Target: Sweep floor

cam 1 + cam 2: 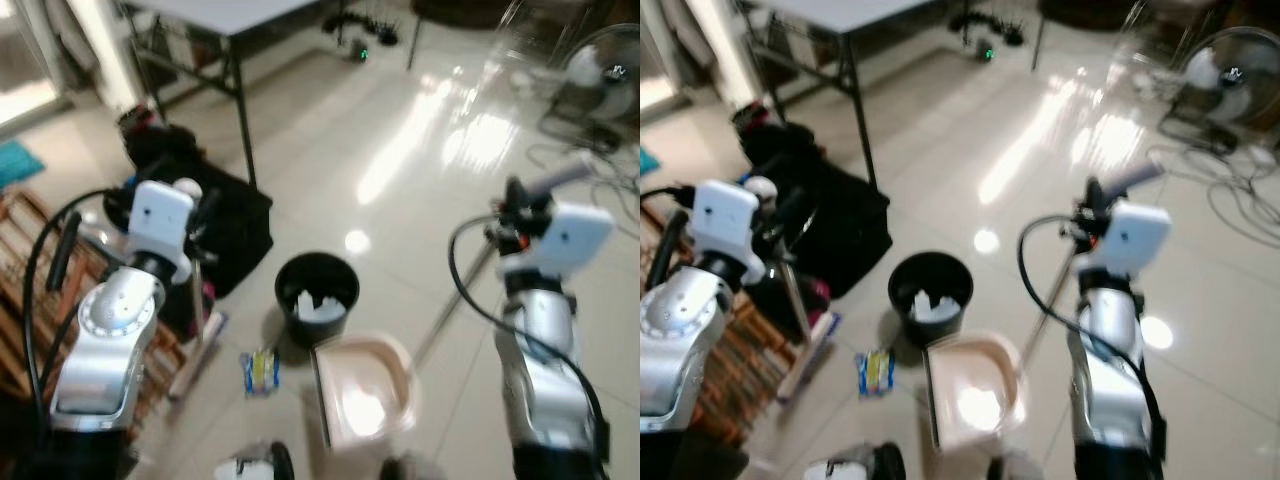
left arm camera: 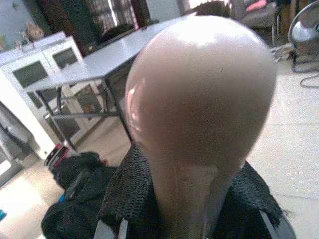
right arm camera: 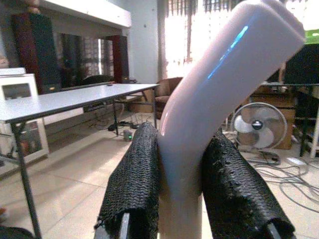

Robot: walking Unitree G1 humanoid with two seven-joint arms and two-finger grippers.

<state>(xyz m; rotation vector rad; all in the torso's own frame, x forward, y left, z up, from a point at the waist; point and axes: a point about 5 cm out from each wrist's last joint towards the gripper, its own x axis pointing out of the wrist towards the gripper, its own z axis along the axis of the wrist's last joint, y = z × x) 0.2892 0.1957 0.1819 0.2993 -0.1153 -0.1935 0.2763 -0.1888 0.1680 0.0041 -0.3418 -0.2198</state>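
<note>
Glossy pale floor tiles (image 1: pixel 400 150) spread out before the robot, and a round black waste bin (image 1: pixel 317 295) holding white scraps serves as the landmark. From the head views, a beige plastic dustpan (image 1: pixel 365 390) lies on the floor just in front of the bin, nearly touching it, its long handle (image 1: pixel 455 300) rising away on the bin's right toward the right gripper (image 1: pixel 515 215). Left of the bin a pale broom (image 1: pixel 205 330) stands with its head on the floor near a small blue-and-yellow packet (image 1: pixel 260 370), its stick running up to the left gripper (image 1: pixel 195 225); a black bag (image 1: pixel 225 225) slumps behind, and a grey table (image 1: pixel 215 20) stands farther back. At the left wrist, black padded fingers (image 2: pixel 127 199) are clamped round the broom's rounded beige knob (image 2: pixel 199 94), likely to steer strokes from the top. At the right wrist, fingers (image 3: pixel 134 184) squeeze the bent white handle tip (image 3: pixel 219 79), keeping the pan tilted beside the bin, seemingly ready to receive sweepings.
</note>
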